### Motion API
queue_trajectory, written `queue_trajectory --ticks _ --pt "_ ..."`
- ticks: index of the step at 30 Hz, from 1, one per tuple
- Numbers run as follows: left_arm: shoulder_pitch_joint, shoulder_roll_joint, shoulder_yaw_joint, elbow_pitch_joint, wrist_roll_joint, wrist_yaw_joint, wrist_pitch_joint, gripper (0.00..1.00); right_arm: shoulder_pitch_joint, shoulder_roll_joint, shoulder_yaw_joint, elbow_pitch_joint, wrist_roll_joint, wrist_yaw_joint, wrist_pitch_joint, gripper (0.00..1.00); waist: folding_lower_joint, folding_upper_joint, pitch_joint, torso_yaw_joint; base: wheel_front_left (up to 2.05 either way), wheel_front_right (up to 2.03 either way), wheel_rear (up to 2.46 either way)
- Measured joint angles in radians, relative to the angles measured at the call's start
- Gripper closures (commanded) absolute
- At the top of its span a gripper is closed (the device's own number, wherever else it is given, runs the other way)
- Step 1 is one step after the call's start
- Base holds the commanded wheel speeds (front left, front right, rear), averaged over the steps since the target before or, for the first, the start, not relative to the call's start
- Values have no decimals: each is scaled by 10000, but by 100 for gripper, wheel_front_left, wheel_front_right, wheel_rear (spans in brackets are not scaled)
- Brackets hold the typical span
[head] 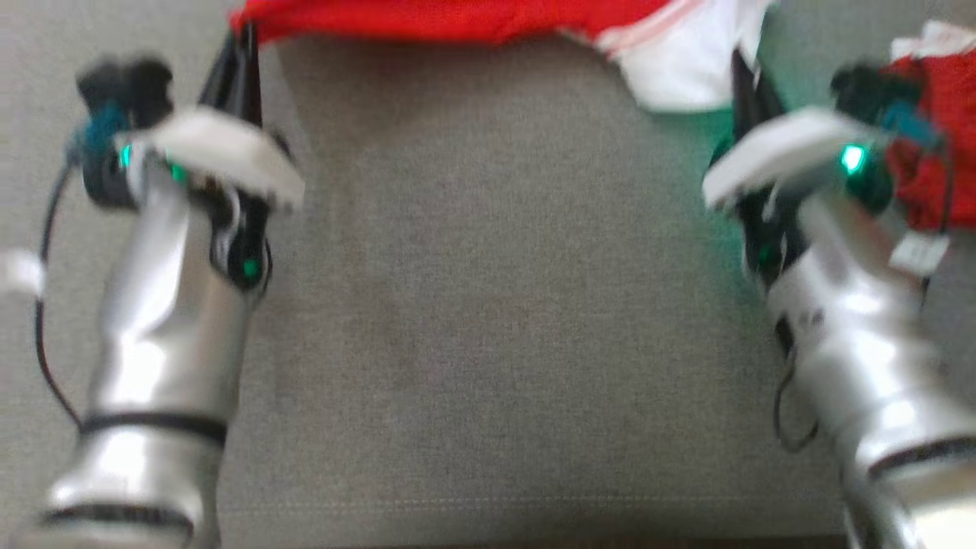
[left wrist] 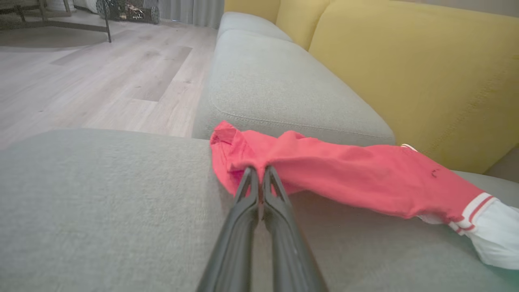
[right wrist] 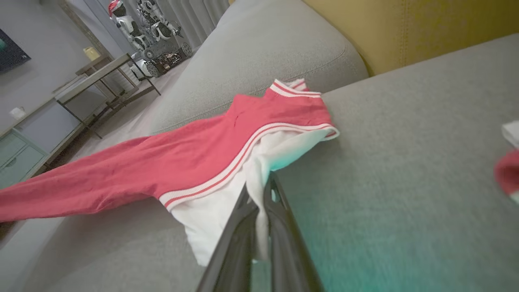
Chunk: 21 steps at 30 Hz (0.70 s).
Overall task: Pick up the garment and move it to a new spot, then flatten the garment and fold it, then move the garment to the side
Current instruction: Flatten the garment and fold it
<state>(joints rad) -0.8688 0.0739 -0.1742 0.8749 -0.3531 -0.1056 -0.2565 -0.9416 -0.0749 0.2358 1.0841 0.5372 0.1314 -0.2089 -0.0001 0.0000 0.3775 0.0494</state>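
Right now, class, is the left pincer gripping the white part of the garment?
No, the left pincer pinches the garment at its red end.

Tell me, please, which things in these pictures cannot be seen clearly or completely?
- Head view: the garment is cut off by the top edge, and the picture is blurred.
- Head view: a second red cloth is partly behind the right arm; its kind is unclear.
- Left wrist view: the garment's white end runs off the right edge.
- Right wrist view: the right gripper fingers hide how much cloth they pinch.
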Motion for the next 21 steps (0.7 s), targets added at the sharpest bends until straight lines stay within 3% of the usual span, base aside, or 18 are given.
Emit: queue_trajectory --ticks 7,12,21 --pt "3474 13 504 -3032 625 105 0 100 3015 -209 230 -2174 711 0 -234 100 0 0 -1166 25 0 0 0" --pt "5765 48 662 -4631 708 267 2 100 5493 -368 -245 -3940 817 0 -146 100 -1 0 -1994 -4 0 0 0" --pt "8717 161 575 -6677 874 637 612 100 9905 146 -2082 -8029 257 0 1931 100 -1 1 -3044 -89 0 0 0"
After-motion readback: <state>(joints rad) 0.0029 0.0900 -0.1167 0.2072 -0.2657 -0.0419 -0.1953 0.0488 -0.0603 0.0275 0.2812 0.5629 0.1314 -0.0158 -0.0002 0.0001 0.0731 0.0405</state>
